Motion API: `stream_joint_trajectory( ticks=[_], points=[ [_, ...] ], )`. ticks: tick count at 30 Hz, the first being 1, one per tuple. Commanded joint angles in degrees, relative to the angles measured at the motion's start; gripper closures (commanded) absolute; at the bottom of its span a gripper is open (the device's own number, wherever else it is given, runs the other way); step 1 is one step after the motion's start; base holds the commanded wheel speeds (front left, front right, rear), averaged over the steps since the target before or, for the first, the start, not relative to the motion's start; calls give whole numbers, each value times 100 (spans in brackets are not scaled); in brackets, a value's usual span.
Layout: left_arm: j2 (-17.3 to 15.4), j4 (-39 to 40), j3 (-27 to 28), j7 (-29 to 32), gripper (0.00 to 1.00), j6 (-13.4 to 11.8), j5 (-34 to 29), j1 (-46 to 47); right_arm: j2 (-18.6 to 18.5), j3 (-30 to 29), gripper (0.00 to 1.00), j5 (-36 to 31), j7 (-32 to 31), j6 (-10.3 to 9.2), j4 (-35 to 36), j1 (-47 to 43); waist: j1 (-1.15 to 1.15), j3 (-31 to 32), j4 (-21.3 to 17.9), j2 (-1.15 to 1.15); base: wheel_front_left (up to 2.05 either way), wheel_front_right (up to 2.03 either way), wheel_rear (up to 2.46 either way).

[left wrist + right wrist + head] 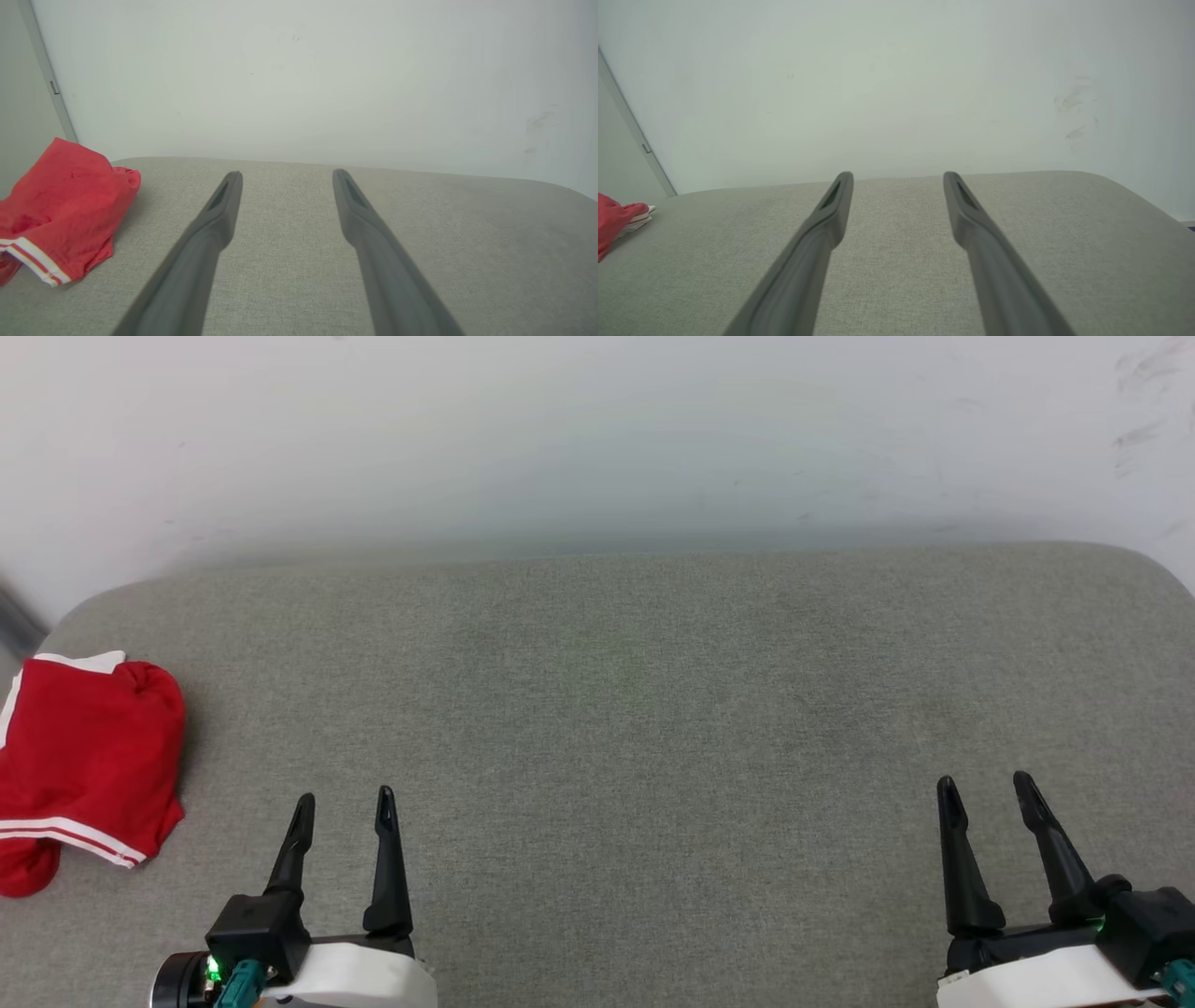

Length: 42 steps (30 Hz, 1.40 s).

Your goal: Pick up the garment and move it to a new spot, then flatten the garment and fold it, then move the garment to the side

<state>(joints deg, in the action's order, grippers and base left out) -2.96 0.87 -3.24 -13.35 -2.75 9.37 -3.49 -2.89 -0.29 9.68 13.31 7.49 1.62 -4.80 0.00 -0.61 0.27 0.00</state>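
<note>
Head view sets a pale wall (597, 429) behind a grey padded worktop (653, 709). The garment (84, 756) lies crumpled at the worktop's left edge, apart from both arms. The left claw (345, 795) and right claw (985, 779) hover spread and empty. The pickup seems not yet begun; next, the left claw must reach leftward. The left wrist view reveals the heap's height.
</note>
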Motion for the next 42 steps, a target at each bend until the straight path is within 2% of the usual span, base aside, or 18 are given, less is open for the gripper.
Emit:
stream_joint_trajectory(
  ticks=[1,6,16,28,34,42],
  points=[
    [-5,13,4,-44,0,22,-99,-50,2,11,0,-103,50,0,50,-60,0,-4,-1,0,0,0,0],
    [2,7,43,-98,0,106,-210,-79,2,33,0,-127,104,0,36,-97,0,-20,-7,0,0,0,0],
    [8,-6,39,-200,0,108,-447,-133,3,80,0,-269,198,0,-31,-178,0,-27,-20,0,0,0,0],
    [8,-84,58,-187,0,71,-331,-81,4,43,0,-80,190,0,-76,-181,0,-44,81,0,0,0,0],
    [8,-108,94,-187,0,-65,-349,1,4,95,0,-183,190,0,12,-205,0,-70,365,0,0,0,0],
    [7,-113,141,-187,0,-196,-263,43,4,134,0,-364,190,0,114,-187,0,-121,1070,0,0,0,0]
  ],
)
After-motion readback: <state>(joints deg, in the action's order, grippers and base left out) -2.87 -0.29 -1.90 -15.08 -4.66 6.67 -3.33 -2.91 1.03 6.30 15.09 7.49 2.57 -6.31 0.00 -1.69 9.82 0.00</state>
